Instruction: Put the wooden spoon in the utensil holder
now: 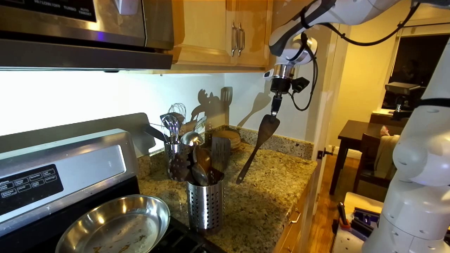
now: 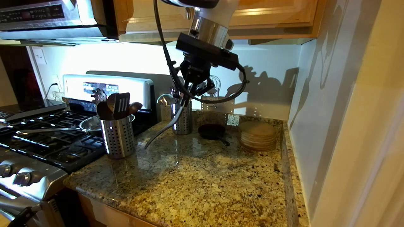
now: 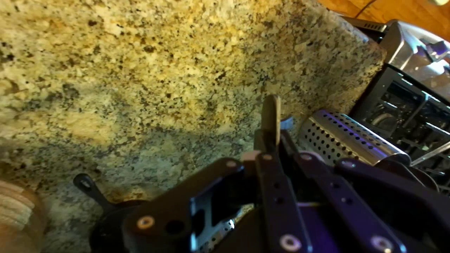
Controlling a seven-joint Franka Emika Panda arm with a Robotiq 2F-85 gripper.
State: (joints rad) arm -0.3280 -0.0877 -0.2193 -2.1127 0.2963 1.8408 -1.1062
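Note:
My gripper (image 1: 275, 109) is shut on the broad end of the wooden spoon (image 1: 267, 130), which looks dark brown in shadow. The spoon hangs tilted, handle down, above the counter. In an exterior view, the gripper (image 2: 188, 93) and spoon (image 2: 173, 122) show side-on. In the wrist view, a spoon end (image 3: 270, 116) stands up between the fingertips (image 3: 273, 142). A perforated steel utensil holder (image 1: 205, 207), filled with dark utensils, stands beside the stove, apart from the spoon; it also shows in an exterior view (image 2: 117, 137) and the wrist view (image 3: 337, 140).
A second perforated holder (image 2: 183, 121) with whisks and a ladle stands at the back. A small black skillet (image 2: 211, 131) and a stack of wooden plates (image 2: 258, 138) are near the back wall. A steel frying pan (image 1: 116, 225) sits on the stove. Cabinets (image 2: 268, 15) hang overhead.

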